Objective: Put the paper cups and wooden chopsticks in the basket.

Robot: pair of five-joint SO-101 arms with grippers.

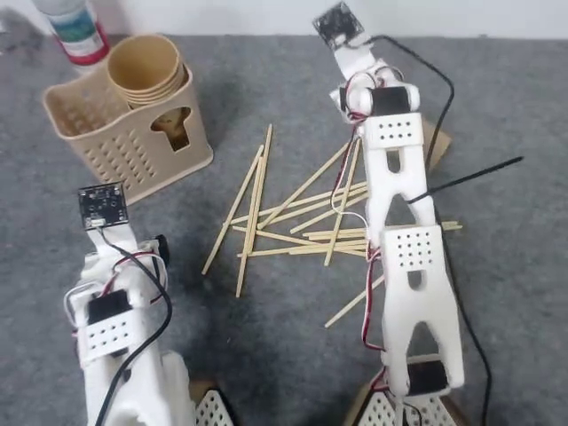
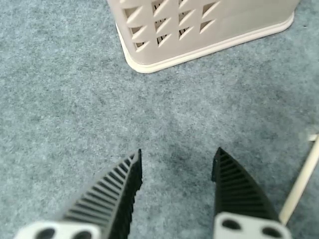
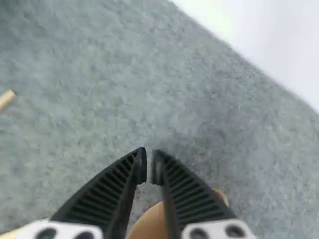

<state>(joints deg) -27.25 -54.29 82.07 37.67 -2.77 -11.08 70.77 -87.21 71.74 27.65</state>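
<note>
Grey, felt-like covering was seen across the worktop [image 1: 266, 71], with a pale wall along its far edge. At the far left a bottle [image 1: 75, 31] was stood just behind the basket [image 1: 115, 146]. The basket was set on the worktop at the far-left corner, and a stack of paper cups [image 1: 146, 67] was nested upright inside it, against its right-hand end.

Nearer the front, the left arm [image 1: 111, 328] was placed on the left side, pointed towards the basket. In its wrist view the left end effector [image 2: 178, 152] was held partly open above bare worktop, with nothing between the fingers. The basket's perforated wall lay a little ahead of it, and one chopstick [image 2: 301, 181] was seen off to one side.

In the middle, the chopsticks [image 1: 255, 204] were scattered in a loose, crossed pile on the worktop, apart from the basket. Some of them were partly hidden beneath the right arm [image 1: 399, 177].

The right arm was stretched from the front edge towards the far side. The right end effector [image 3: 148, 167] was closed, with only a thin slit left between its tips and nothing caught there. A tan thing [image 3: 149, 221] was glimpsed behind the fingers; what it was could not be told.
</note>
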